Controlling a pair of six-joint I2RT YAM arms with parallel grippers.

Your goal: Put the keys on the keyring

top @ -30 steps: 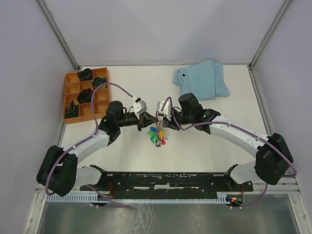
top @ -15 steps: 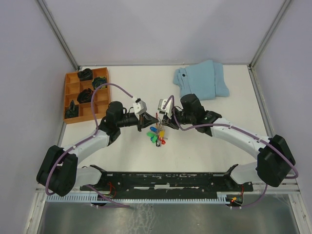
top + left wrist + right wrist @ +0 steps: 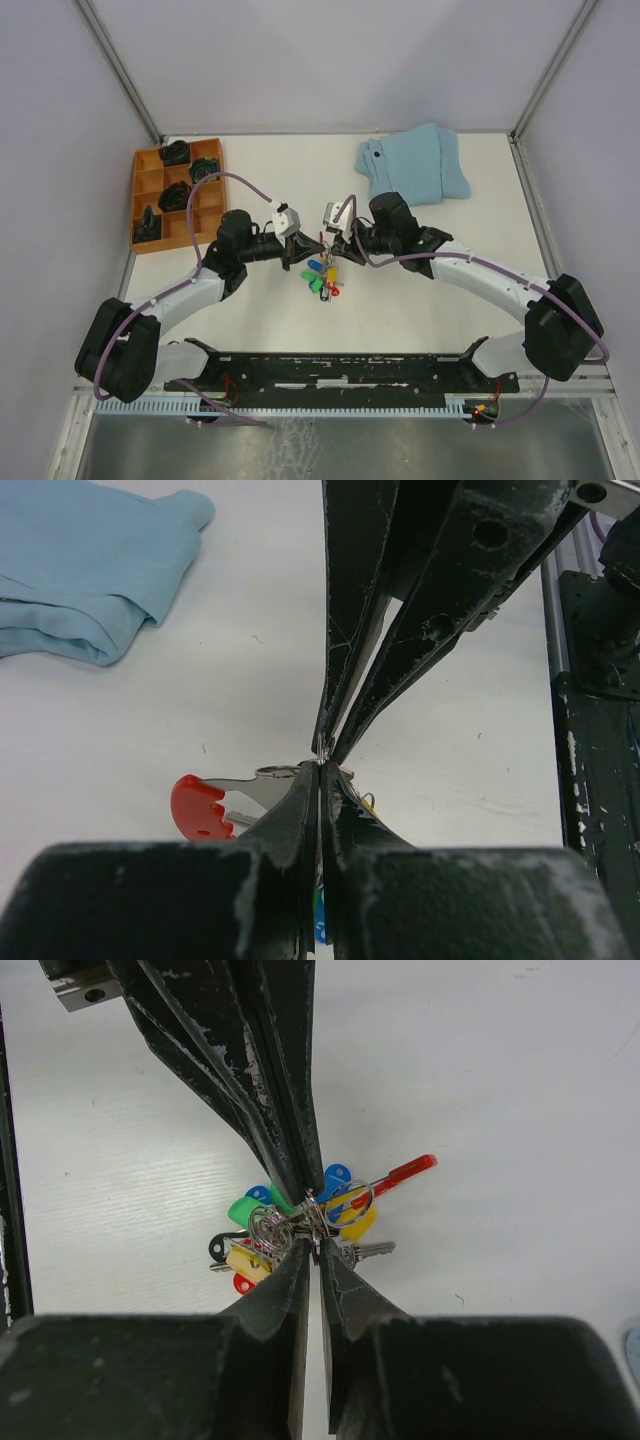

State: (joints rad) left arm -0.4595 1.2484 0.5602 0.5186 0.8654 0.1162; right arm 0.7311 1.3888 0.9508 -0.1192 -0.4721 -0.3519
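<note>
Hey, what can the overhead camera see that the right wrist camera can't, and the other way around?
Only the overhead view shows the orange tray with its dark lumps, the folded blue cloth in full, and both arms whole. Only the right wrist view shows up close the thin silver rings threaded among the keys and a red piece sticking out sideways. Both show the bright bunch of keys, with the left gripper and right gripper meeting tip to tip at it.

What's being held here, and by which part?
Both the left gripper and right gripper pinch the bunch of keys at its silver wire rings, their tips meeting there.
</note>
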